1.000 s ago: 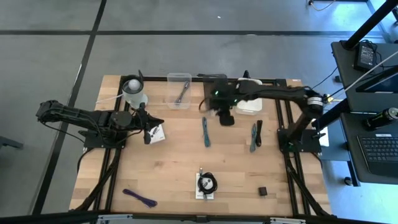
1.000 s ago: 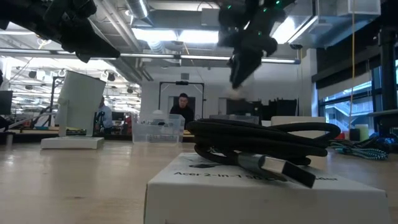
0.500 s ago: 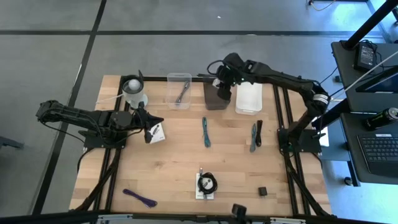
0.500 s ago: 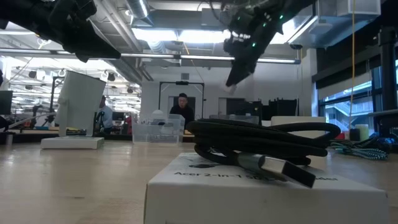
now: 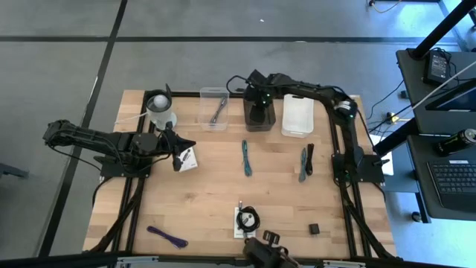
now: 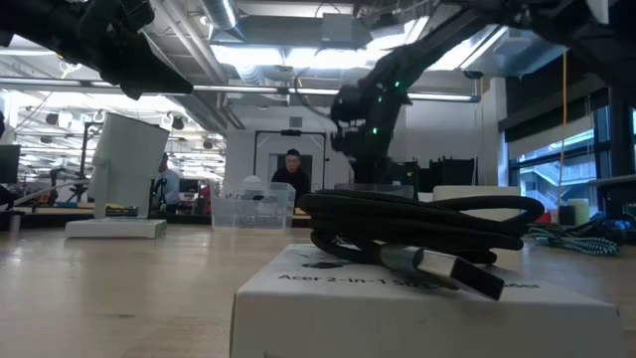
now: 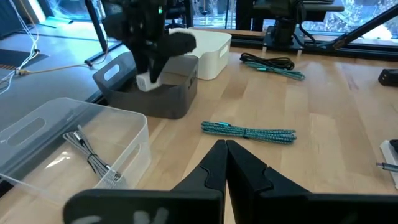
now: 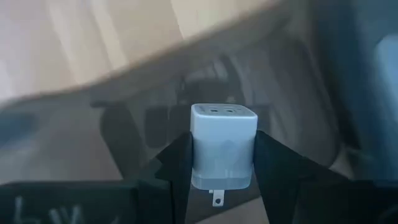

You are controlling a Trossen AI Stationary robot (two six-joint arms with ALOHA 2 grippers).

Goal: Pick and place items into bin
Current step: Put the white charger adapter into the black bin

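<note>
R gripper is clamped on a small white charger block, smooth plastic w/ rounded corners, two ports on top and a metal prong underneath. It hangs over the dark grey bin, a matte rectangular tub at the far edge of the pale wood-plank surface. L wrist view shows the block just above the bin's rim.

Beside it: a clear plastic bin w/ a thin grey strap inside, and a white rectangular bin on the other side.

L gripper has its fingers pressed together w/ nothing in them, over a white card w/ black print, near a white round-topped object.

Still on the surface: a braided teal strap mid-surface, a teal and black strap pair further R, a purple strap near the front L corner, a black coiled cable on a white box, and a tiny black cube near front R.
</note>
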